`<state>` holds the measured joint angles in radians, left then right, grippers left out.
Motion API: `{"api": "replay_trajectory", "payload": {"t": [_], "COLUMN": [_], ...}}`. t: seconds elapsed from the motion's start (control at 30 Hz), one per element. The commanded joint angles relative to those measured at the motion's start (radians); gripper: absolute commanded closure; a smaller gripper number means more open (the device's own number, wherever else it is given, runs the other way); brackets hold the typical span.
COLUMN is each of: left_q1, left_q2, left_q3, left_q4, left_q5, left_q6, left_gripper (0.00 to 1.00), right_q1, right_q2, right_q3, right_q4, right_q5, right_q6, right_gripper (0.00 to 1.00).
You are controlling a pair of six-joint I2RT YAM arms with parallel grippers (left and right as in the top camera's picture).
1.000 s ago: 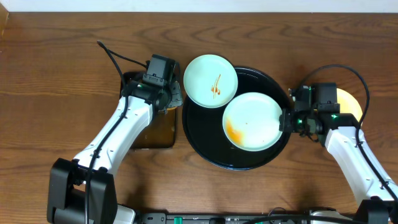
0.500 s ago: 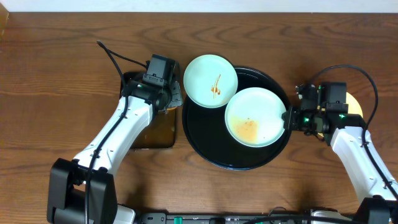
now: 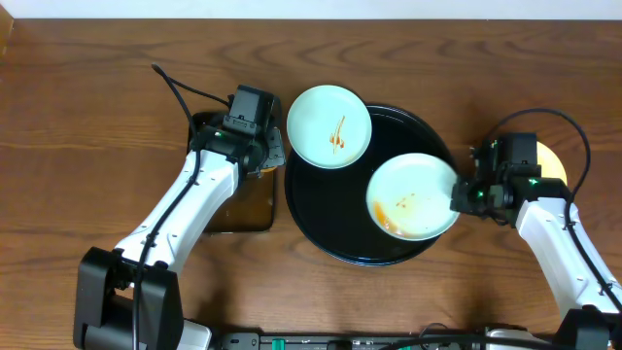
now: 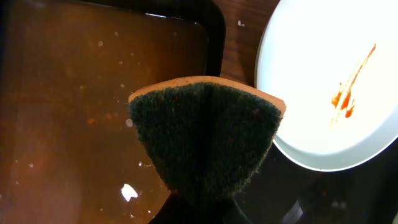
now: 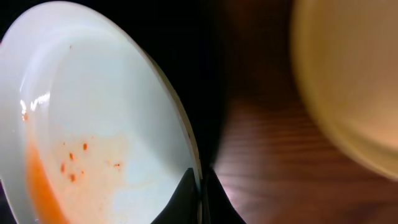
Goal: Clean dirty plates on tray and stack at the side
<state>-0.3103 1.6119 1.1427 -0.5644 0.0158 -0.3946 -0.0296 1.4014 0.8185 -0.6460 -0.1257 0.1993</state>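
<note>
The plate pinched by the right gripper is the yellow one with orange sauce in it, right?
No. The plate pinched by the right gripper is pale mint-blue, with orange sauce in it. The right wrist view shows it; the yellow plate lies apart.

Both pincers clamped, arms angled inward.
The left arm reaches forward from the near-left base, the left pincer closed on a sponge. The right arm bends in from the near right, the right pincer pinching a plate by its rim.
</note>
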Motion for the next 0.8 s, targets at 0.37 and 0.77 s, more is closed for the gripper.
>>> {"api": "replay_trajectory", "payload": {"t": [0.37,0.77], "left_q1": [0.000,0.000], "left_q2": [-0.021,-0.021], "left_q3": [-0.006,-0.006], "left_q4": [0.001,0.001], "left_q5": [-0.009,-0.009], "left_q6": [0.009,0.009], "left_gripper": [0.93,0.92], "right_q1": [0.113,0.151], "right_q2": [-0.003,-0.003], "right_q3": [0.046,0.148], "right_q4": [-0.041,-0.068], "right_q5": [0.159,0.163], "right_q6": [-0.028,-0.077], "right_gripper": [0.99,0.99]}}
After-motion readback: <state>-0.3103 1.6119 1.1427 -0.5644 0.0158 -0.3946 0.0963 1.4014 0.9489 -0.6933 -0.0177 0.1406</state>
